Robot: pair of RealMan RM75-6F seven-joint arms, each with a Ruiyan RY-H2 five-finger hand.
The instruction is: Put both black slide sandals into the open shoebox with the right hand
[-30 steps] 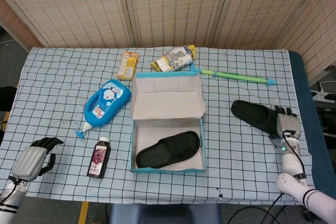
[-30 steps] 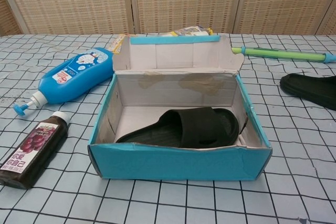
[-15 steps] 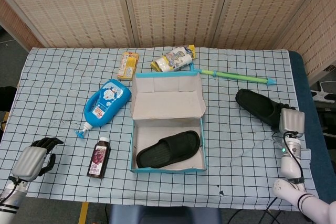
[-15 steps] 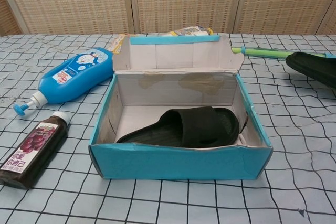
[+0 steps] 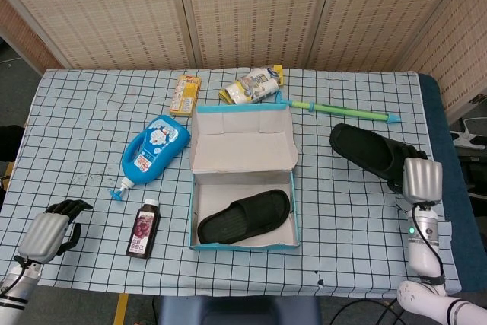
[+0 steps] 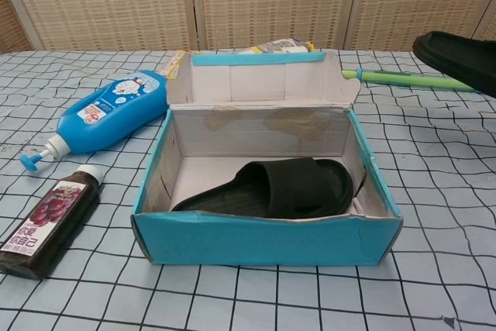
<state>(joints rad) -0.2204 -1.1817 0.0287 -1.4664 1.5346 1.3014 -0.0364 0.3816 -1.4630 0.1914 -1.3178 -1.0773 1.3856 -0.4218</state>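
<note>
One sandal (image 5: pixel 245 217) already lies flat in shoebox (image 5: pixel 242 245), so task about half done. Second sandal (image 5: pixel 365 151) off worktop (image 5: pixel 91 112), at shoebox's 3 o'clock, well apart. Its toe end sits in right hand (image 5: pixel 421 180); heel juts toward 10 o'clock. Fingers hidden under sandal, grasping it by judgement. Left: carry over, lower into shoebox. Left hand (image 5: pixel 47 232) idle at 8 o'clock, fingers curled, holding nothing.

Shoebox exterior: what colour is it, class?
The shoebox is turquoise blue outside, clearest in the chest view.
</note>
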